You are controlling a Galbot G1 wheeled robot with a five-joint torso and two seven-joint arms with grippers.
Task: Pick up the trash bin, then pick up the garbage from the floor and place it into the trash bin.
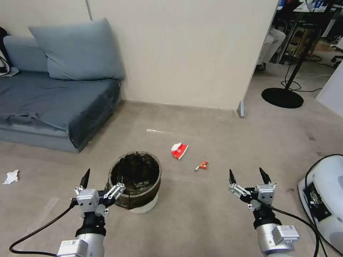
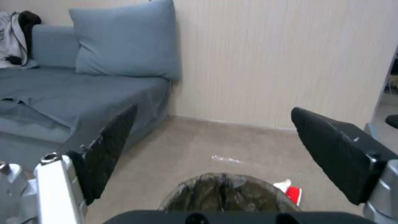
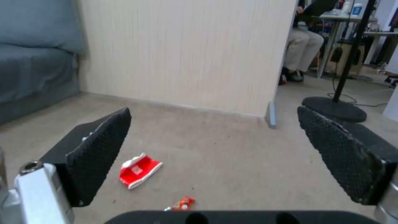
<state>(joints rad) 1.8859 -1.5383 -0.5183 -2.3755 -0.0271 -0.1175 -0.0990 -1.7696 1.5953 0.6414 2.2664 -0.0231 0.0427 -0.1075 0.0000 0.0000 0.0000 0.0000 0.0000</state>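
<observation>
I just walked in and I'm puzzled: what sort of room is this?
Probably a mock living room inside a lab or office: a blue sofa with a cushion, a carpeted floor, and desks beyond a partition wall.

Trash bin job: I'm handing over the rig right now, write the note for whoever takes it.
Left gripper: open, empty, at the near left rim of the trash bin; one finger looks over the rim.
Right gripper: open, empty, held above bare floor to the right.
Bin: upright on the floor beside the sofa, dark liner in, not lifted.
Garbage on the floor: red-and-white carton just beyond the bin, small red wrapper to its right, white tissue far left.
Done: approach only.
Left: grip and lift the bin, then collect each piece into it.
</observation>
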